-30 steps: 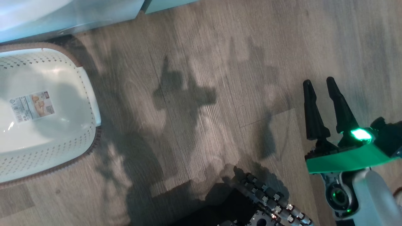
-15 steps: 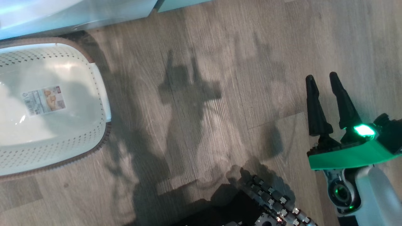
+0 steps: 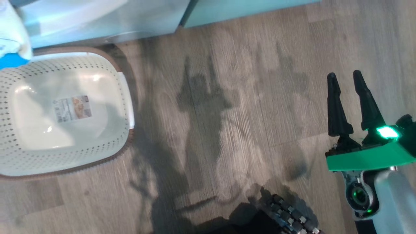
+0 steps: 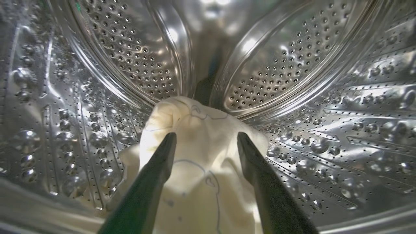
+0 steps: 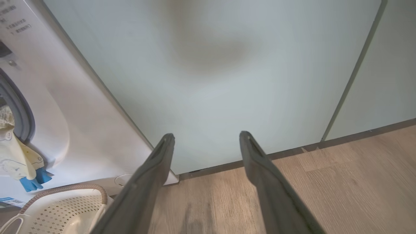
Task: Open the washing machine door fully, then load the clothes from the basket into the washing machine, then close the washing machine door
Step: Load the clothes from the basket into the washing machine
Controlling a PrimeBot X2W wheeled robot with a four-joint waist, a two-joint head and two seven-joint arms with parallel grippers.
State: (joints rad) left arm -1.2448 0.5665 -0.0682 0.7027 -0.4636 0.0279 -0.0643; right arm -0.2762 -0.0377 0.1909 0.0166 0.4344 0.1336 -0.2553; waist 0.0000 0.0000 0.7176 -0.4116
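- The soft pale yellow clothes (image 4: pixel 198 146), printed with faint outlines, lay heaped on the bottom of the perforated steel drum (image 4: pixel 292 81) of the big white front-loading washing machine (image 5: pixel 65 113), at 6 o'clock in the left wrist view.
- The left end effector (image 4: pixel 205 138) reached into that drum with its dark fingers spread wide on either side of the heap. Nothing was pinched between them, so the garment looked released.
- At 9 o'clock in the right wrist view a yellow fold (image 5: pixel 13 156) with a blue patch hung out over the grey rubber ring (image 5: pixel 22 113) and down the machine's front. Whether it belonged to the same garment could not be told.
- The small cream perforated plastic basket (image 3: pixel 107 159) stood on the floor at 9 o'clock in the head view, close under the machine, its base bare but for a label sticker (image 3: pixel 72 109).
- Over the last second the head camera had swung, so the basket sat nearer the middle and a corner of cloth entered at 10 o'clock. The basket itself seemed unmoved. Loading looked nearly done, with the trailing fold to tuck in before the door is closed.
- The right end effector (image 3: pixel 344 76), at 4 o'clock, had stayed wide open and held nothing.
- Broad grey-brown wooden floor (image 3: pixel 227 97) lay free between it and the basket. A pale green cabinet panel (image 5: pixel 211 81) stood ahead at 12 o'clock.
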